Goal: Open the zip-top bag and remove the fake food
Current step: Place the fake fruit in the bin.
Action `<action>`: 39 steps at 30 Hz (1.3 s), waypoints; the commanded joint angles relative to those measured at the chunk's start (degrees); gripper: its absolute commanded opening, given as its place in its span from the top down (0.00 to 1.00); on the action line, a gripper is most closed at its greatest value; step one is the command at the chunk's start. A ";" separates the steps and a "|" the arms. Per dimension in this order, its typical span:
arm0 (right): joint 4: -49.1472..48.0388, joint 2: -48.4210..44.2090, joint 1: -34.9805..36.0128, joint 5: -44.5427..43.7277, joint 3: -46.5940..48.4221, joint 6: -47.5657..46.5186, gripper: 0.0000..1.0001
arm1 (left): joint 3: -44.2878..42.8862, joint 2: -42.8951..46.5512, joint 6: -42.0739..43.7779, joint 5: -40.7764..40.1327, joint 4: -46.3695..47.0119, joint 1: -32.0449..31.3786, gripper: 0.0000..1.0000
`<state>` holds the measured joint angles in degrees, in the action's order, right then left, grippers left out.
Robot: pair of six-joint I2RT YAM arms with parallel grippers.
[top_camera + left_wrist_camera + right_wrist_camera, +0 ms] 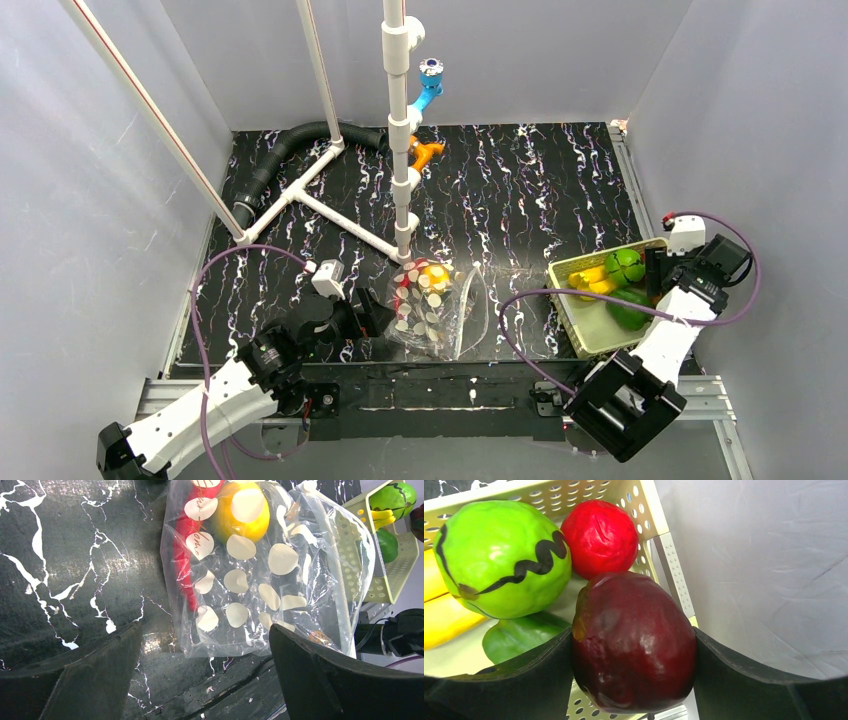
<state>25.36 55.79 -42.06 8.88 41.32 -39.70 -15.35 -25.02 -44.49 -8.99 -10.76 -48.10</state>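
Drop-off step, by my read. The right end effector [633, 647] is opening around a dark red fruit [634, 625], fingers at both its sides, hanging over the right corner of the basket [589, 491]. The basket already has a green fruit [499, 560], a red ball [599, 537] and a banana [439, 617] in it.

From the wrist view the fruit sits partly over the rim, not squarely over the floor. So I'd nudge inward toward the free patch near the corner, come down low, then finish parting the fingers slowly. A glossy round piece let go from height would likely bounce or roll out.

The left end effector [205, 645] is spread wide and holds nothing, and the bag's lower edge lies between its fingers. I can't tell if they touch.

The bag [260, 580] lies on the worktop [540, 190], mid-front. A red piece [185, 555] and a yellow piece [240, 520] are inside it, so more picks remain. I'd pin the bag before the next reach.
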 commanded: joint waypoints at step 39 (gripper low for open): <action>25.78 -0.54 0.10 55.40 10.34 -7.99 0.00 | -0.13 5.74 -2.77 1.35 0.96 0.23 0.02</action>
<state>45.60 54.76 -43.13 55.37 48.53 -43.72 -15.35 -19.99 -46.87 -7.46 -9.47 -48.10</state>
